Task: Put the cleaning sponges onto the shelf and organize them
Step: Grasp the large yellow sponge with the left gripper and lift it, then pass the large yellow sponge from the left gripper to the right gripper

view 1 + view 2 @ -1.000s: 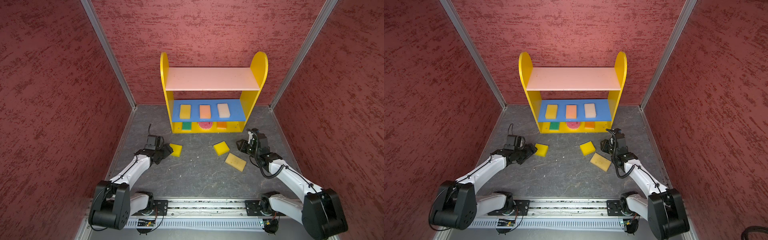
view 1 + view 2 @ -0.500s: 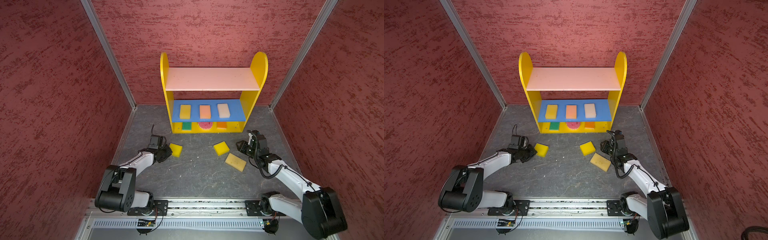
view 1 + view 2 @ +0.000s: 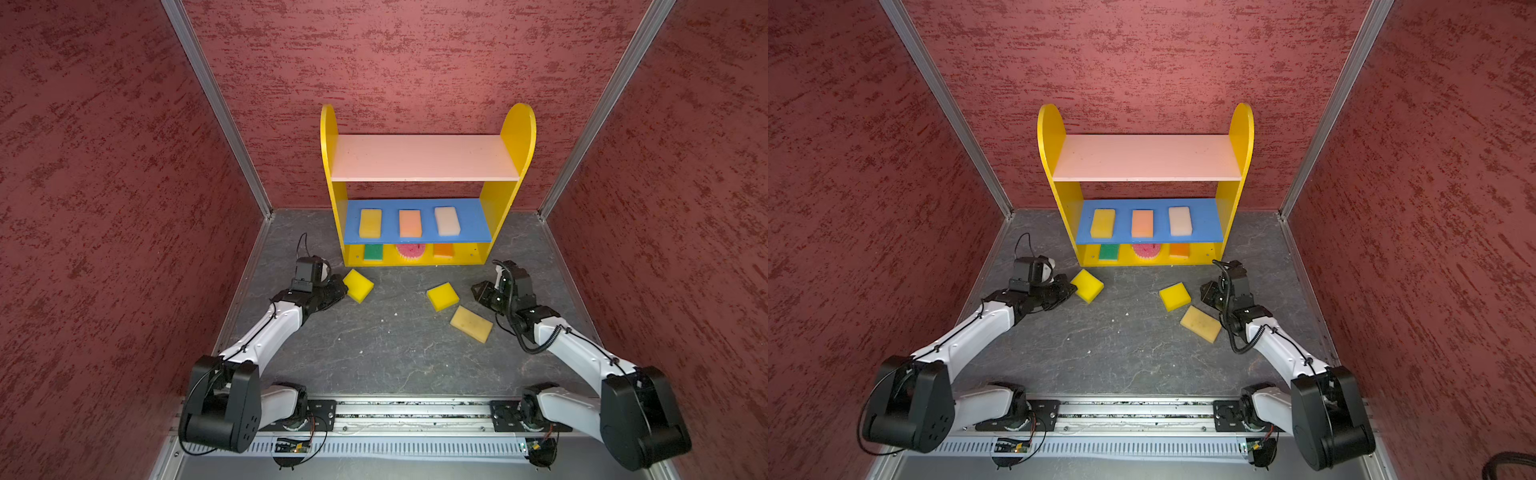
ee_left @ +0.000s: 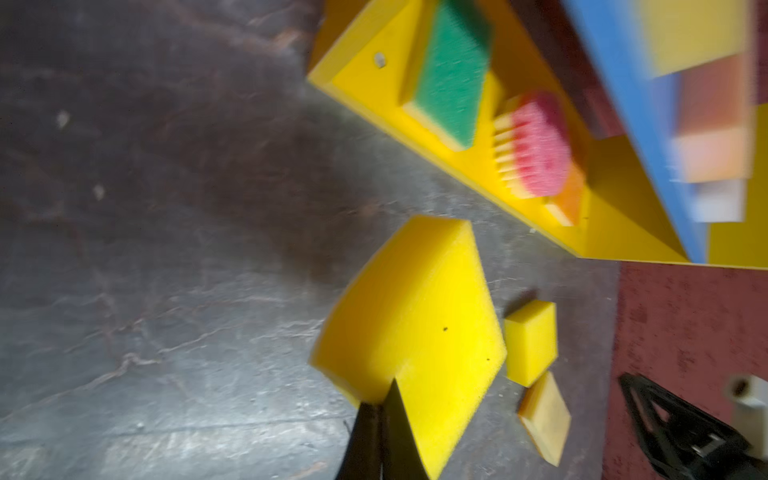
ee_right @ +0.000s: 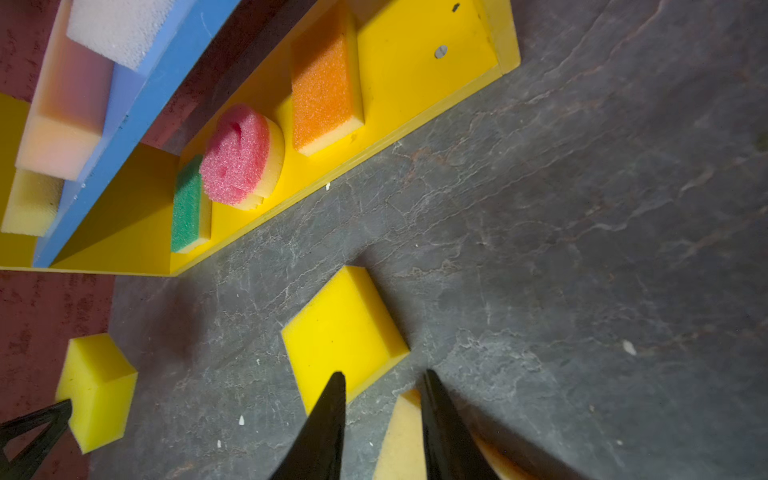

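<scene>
Yellow sponge (image 4: 415,324) lies ahead of the left fingers (image 4: 390,440), clenched on its corner; right fingers (image 5: 328,428) are released, empty.

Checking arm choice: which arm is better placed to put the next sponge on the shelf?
Left. The left gripper is shut on the corner of a yellow sponge near the shelf; the right gripper is open, holding nothing.

I look down on a dark grey, veined desk (image 3: 374,353) flecked with white crumbs (image 5: 629,347), boxed in by red textured walls (image 3: 104,166) joined at aluminium corner posts (image 3: 216,108).
</scene>
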Motion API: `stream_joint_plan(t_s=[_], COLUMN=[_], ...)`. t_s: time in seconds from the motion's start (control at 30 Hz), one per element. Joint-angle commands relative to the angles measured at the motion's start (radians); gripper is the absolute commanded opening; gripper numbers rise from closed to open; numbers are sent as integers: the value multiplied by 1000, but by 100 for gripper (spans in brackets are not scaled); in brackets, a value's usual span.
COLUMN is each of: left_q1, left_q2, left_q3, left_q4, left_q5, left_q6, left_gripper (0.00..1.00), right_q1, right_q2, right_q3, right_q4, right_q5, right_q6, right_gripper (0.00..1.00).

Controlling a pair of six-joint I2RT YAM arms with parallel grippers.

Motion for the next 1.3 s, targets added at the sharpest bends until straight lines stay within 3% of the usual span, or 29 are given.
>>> stream_joint_plan(t_s=[0.0, 0.23, 0.37, 0.5, 0.7, 0.93, 1.27], left_q1=[-35, -52, -57, -78, -174, -332, -337], left_q2=[-89, -296, -331, -289, -235, -167, 26], left_q3=[68, 139, 238, 366, 532, 735, 986], left_q4=[-60, -95, -95, -148, -217, -334, -422], left_q5=[33, 36, 69, 75, 13, -129, -124], left_q6=[88, 179, 220, 267, 321, 488, 606], left_gripper=[0, 0, 0, 0, 0, 0, 0], right_q1=[0, 34, 86, 159, 308, 377, 570], right_q2=[17, 41, 60, 22, -97, -37, 103], right_q3=[66, 153, 182, 262, 492, 754, 1041], right_q4=[-15, -6, 0, -54, -244, -331, -318], right_q5=[-28, -42, -49, -14, 152, 124, 174], right_q6=[-20, 16, 27, 1, -79, -112, -302], right_gripper=[29, 38, 38, 30, 16, 20, 28])
